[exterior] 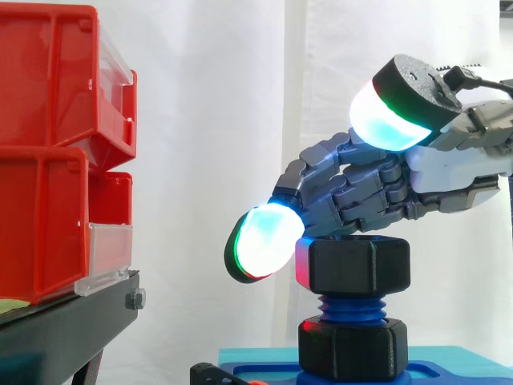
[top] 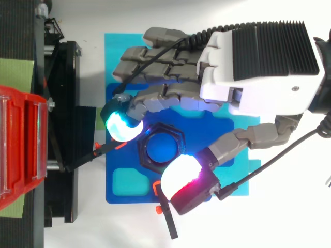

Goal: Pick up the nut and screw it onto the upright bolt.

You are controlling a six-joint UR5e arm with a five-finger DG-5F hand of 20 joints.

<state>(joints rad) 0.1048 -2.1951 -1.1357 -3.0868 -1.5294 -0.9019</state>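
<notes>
I see the black hex nut point(exterior: 359, 265), matte and flat-faced, sitting at the top of the ribbed blue bolt point(exterior: 351, 307). The bolt stands upright from a second black hex collar point(exterior: 353, 349) on a smooth blue plate point(top: 115, 199). My hand point(top: 227, 77) arches over the nut with its fingers spread open. One glowing pad point(exterior: 264, 241) lies against the nut's left face, and the thumb pad point(exterior: 393, 120) sits higher, above its near side. Red plastic bins point(exterior: 48, 160) stand well to the left.
</notes>
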